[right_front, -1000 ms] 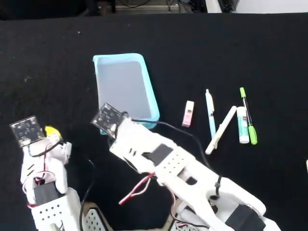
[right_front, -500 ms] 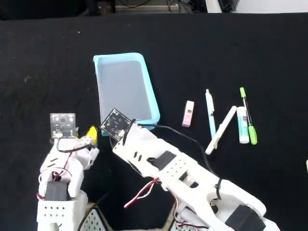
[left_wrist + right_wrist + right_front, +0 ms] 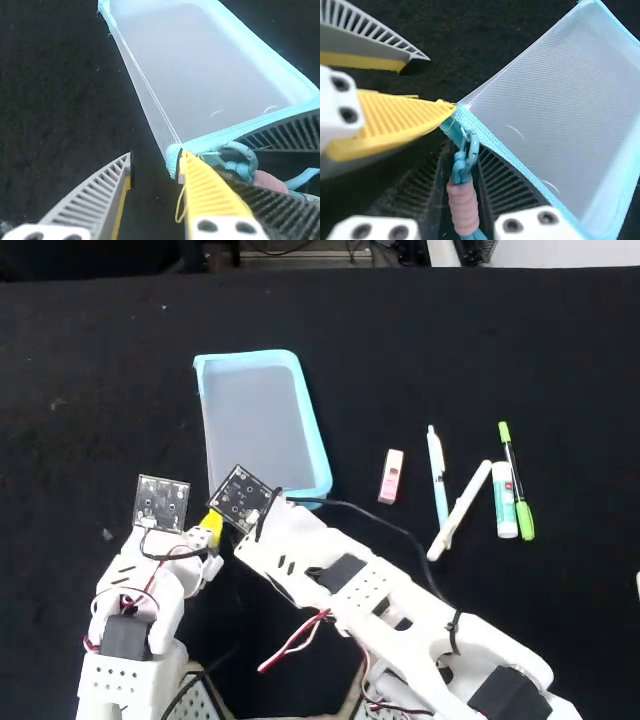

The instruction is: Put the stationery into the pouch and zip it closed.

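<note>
High view: left gripper (image 3: 207, 530) has swung in since a second ago, just beside the pouch (image 3: 255, 420) corner on the black table (image 3: 450, 350). Left wrist view: its jaws stand apart. Right wrist view: right gripper (image 3: 462, 160) pinches the zipper pull (image 3: 466, 149).

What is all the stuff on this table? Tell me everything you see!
pouch: one, light blue, flat on the table, left of the stationery
zipper pull: one, blue with a pink bead, at the pouch's near corner
eraser: one, pink, right of the pouch
blue pen: one, light blue, right of the eraser
white pen: one, white, slanted, beside the blue pen
glue stick: one, white, next to the green pen
green pen: one, green, farthest right
table: one, black
left gripper: one, yellow and grey, open, at the pouch's corner
right gripper: one, shut on the zipper pull
</note>
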You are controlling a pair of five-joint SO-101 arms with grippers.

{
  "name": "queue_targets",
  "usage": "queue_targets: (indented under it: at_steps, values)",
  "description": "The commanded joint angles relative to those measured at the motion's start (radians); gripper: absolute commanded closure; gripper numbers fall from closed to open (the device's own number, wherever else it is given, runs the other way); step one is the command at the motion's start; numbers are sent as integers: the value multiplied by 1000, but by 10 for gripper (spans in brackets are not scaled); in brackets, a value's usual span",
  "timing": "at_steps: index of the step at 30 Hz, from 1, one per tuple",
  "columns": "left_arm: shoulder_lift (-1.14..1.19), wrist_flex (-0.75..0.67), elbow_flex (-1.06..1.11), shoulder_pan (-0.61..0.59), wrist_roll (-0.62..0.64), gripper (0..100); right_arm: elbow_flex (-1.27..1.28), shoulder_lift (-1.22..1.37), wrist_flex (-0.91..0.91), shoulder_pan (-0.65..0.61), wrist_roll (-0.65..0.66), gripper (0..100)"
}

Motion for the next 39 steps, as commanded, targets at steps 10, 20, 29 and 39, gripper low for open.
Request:
queue_targets:
  at_steps: [10, 20, 29, 39]
  values:
    - [3, -14, 24, 16, -14, 837, -85, -45, 118, 12, -106, 988]
    - [2, 20, 22, 16, -14, 837, -124, -113, 255, -64, -98, 988]
    - [0, 86, -22, 24, -12, 837, 22, -348, 164, -64, -104, 988]
    - [-2, 215, -163, -36, -9, 838, 61, -377, 126, -64, -100, 988]
